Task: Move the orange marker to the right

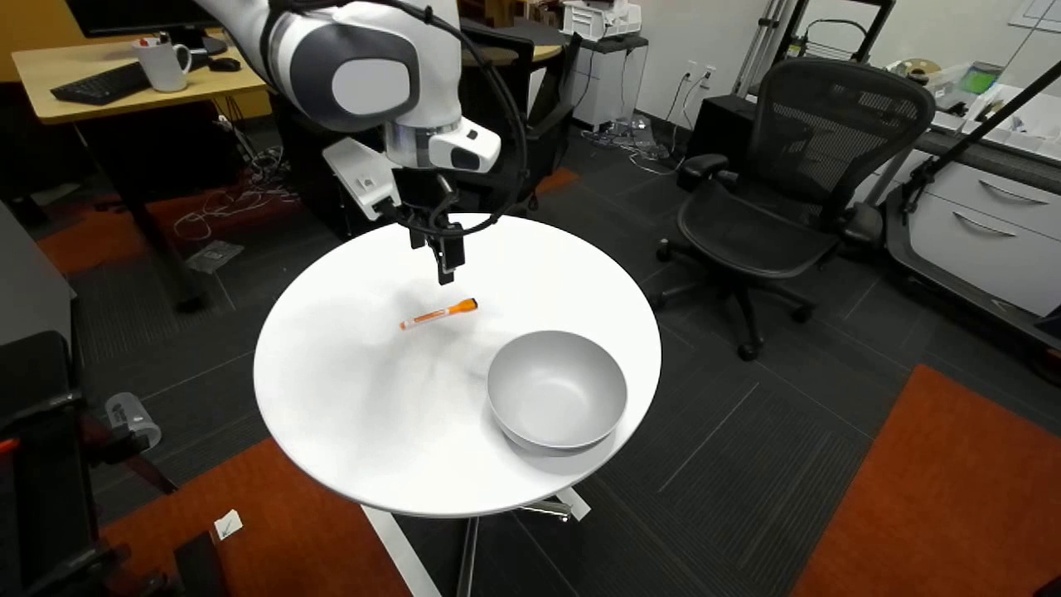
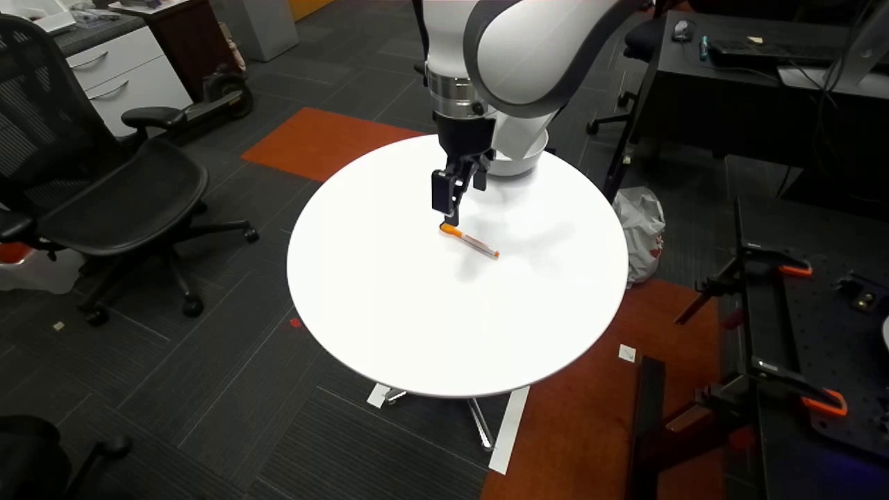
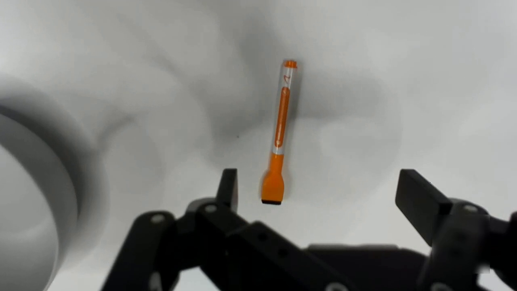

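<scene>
We see the end effector (image 3: 317, 189) released and spread wide above the bench (image 1: 340, 390). Near it on that bench lies the orange marker (image 3: 281, 119); in an exterior view the grey bowl (image 1: 557, 390) stands to the marker's near right.

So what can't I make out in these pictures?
The grey bowl: partly hidden behind the robot arm in an exterior view; cut off by the left and bottom edges of the wrist view.
The robot arm: upper part cut off by the top edge in both exterior views.
The orange marker: any lettering too small to read in both exterior views.
The white mug: what shows above its rim is too small to name in an exterior view.
</scene>
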### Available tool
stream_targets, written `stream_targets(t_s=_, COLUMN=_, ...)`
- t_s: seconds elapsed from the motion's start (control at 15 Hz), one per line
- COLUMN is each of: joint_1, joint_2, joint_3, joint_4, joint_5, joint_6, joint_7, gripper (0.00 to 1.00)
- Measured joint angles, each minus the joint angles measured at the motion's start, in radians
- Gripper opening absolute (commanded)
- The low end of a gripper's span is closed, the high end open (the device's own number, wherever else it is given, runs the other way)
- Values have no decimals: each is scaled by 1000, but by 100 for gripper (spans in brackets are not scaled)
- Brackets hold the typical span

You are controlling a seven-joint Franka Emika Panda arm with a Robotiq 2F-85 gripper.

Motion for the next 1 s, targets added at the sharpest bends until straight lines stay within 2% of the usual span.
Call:
stream_targets(t_s=0.4, joint_1=-20, joint_2=104, joint_3=0, joint_4=82, joint_5=41, joint_6=-2, joint_7=0, gripper=100)
stream_targets(t_s=1.0, joint_1=-24, joint_2=181, joint_3=0, joint_4=133, joint_5=49, joint_6=-19, joint_7=0, gripper=100)
